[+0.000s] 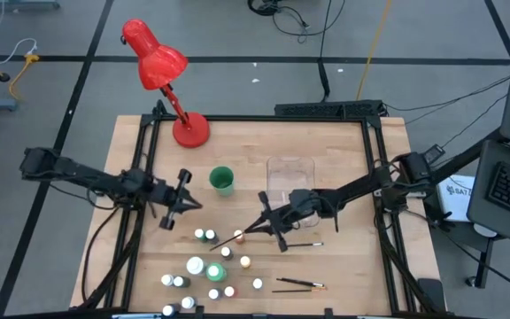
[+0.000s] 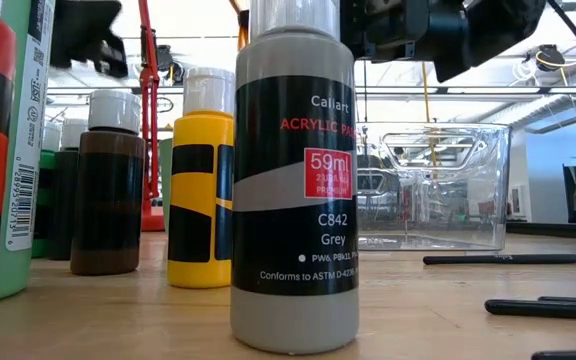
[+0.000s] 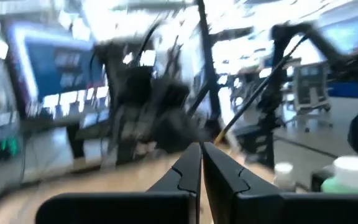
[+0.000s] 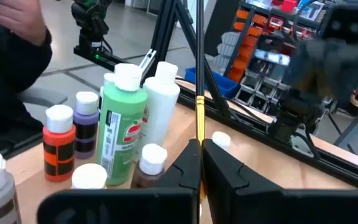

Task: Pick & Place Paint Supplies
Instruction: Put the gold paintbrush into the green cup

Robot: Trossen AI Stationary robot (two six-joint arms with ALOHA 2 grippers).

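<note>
Progress: early, by my reading. The clear bin (image 1: 290,177) looks empty in both the high and low views, and the green cup (image 1: 222,181) just beside it shows nothing inside from above. Nothing appears placed yet.

Right tool (image 1: 271,221): sits just in front of the bin, shut on one brush (image 4: 199,93). In the right wrist view the dark handle rises straight from between the closed fingers, gold ferrule partway up. In the high view the brush (image 1: 248,232) slants from the tool toward the bottles. Judged step: first brush in hand, not yet delivered.

Left tool (image 1: 181,200): hovers on the cup's far side from the bin, near the bottles. Fingers together, nothing between them in the left wrist view.

Count, high view:
- Bottles (image 1: 204,275): about fifteen, white caps, clustered in front of the cup and bin toward the surface's (image 1: 343,151) near edge. Exact number uncertain; some crowd each other and a few sit at the picture's edge. Low view shows grey (image 2: 293,180), yellow (image 2: 200,190) and brown (image 2: 108,190) ones up close.
- Brushes: one held; two lie together (image 1: 297,285) on the surface, farther in front of the bin; one lies alone (image 1: 304,245) just in front of the right tool. Four seen.
- Bin: one. Cup: one.
- Red lamp (image 1: 162,75): one, behind the cup, not part of the job.

Left to do: essentially everything.
</note>
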